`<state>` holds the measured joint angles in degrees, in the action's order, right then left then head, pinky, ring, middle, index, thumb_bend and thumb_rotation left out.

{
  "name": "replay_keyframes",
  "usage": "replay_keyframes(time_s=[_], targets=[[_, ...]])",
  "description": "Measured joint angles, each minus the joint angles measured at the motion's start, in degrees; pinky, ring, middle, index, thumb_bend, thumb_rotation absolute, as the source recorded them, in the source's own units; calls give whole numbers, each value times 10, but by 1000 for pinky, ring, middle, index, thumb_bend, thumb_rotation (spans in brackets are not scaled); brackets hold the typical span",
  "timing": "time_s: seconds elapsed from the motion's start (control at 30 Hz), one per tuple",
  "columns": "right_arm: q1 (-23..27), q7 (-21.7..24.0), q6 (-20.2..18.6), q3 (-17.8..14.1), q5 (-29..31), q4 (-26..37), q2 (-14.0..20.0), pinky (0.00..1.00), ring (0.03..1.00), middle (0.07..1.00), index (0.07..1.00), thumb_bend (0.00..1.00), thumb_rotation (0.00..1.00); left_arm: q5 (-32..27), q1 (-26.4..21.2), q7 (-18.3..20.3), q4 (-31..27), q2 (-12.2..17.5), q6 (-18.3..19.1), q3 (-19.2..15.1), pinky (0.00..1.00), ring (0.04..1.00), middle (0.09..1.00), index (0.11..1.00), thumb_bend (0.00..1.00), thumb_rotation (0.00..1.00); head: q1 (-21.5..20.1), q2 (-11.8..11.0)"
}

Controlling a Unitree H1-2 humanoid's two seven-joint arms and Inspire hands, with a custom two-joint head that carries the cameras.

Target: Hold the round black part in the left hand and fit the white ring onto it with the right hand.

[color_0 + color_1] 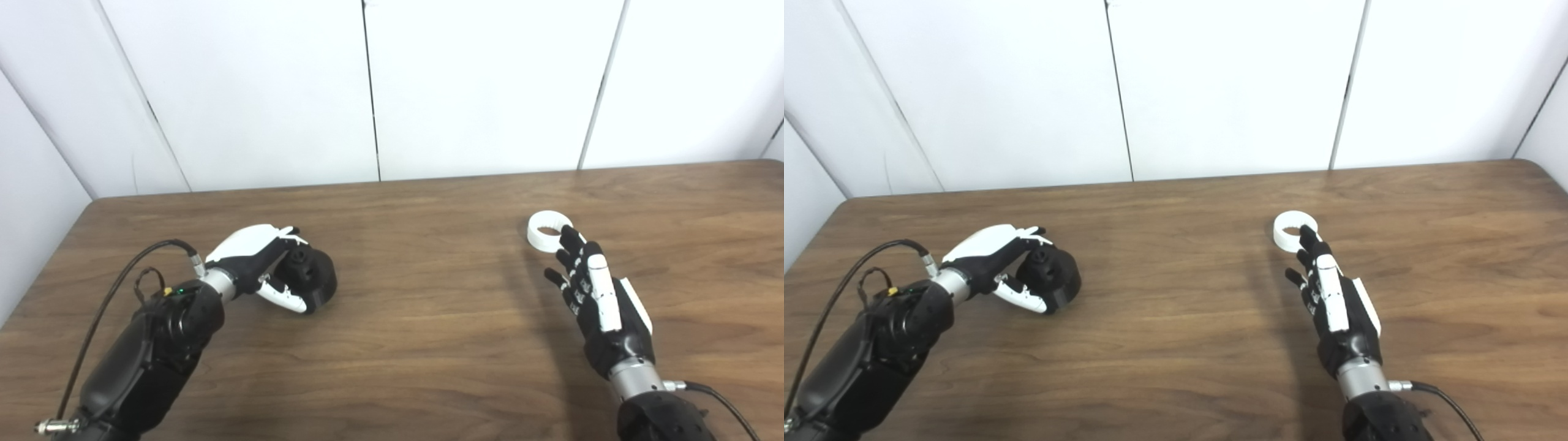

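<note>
The round black part (315,274) is at the left side of the wooden table (416,318). My left hand (260,263) is curled around it, fingers over its top and thumb along its near side. Whether the part is lifted is not clear. The white ring (548,230) lies flat on the table at the right. My right hand (591,291) hovers just in front of the ring with its fingers stretched out and spread, holding nothing. Its fingertips (569,236) reach the ring's near edge.
White wall panels (367,92) stand behind the table's far edge. A black cable (116,282) loops off my left forearm, another (716,398) off my right wrist. The table's left edge (43,294) runs close to my left arm.
</note>
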<state>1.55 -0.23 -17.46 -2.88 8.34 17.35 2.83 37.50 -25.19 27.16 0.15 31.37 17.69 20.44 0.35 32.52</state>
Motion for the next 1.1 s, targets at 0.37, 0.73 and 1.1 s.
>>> replay_keyframes(time_s=[0.37, 0.73, 1.1], targets=[[0, 0, 0, 0, -1, -1, 0, 924, 996, 986, 962, 440, 1000, 4, 10, 17, -38, -16, 2, 2, 986, 1000, 989, 797, 918, 283, 1, 0], [0, 0, 0, 0, -1, -1, 1, 937, 1000, 991, 967, 439, 1000, 4, 17, 19, -42, -18, -11, -1, 976, 1000, 984, 769, 910, 275, 1, 3], [0, 0, 0, 1, 0, -1, 1, 940, 1000, 991, 965, 451, 1000, 9, 26, 21, -54, -27, -26, 0, 978, 1000, 987, 771, 891, 284, 0, 5]])
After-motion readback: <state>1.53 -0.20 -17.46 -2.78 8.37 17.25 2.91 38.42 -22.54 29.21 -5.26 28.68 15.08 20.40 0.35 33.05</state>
